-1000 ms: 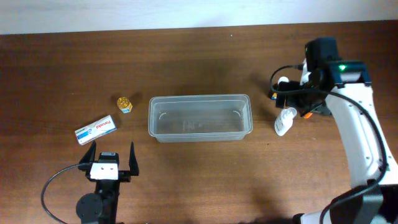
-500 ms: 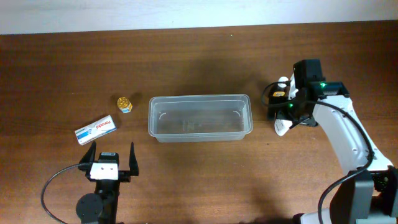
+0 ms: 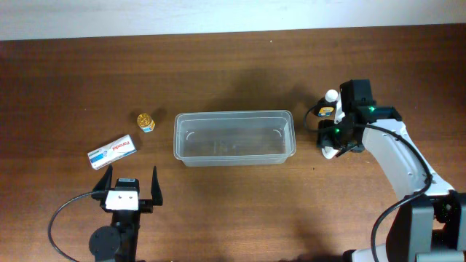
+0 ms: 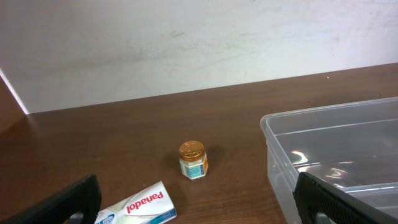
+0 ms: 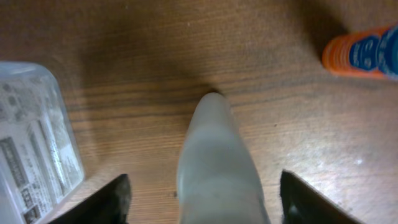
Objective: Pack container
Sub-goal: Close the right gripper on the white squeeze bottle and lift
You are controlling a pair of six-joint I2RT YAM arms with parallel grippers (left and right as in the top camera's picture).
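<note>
The clear container sits empty mid-table, so packing looks barely begun. Just past its right end, the right gripper stands spread around a white bottle, not pinching it. A small jar and a Panadol box lie at left; the left gripper, near-left, hangs open.

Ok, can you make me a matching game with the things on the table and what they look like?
Things:
1. container
2. little jar
3. Panadol box
4. bottle

Looks and places:
A. plain white, on the right side of the container
B. gold lid
C. see-through, in the middle of the table
D. white with red letters, far left

Pairs: 1-C, 2-B, 3-D, 4-A
</note>
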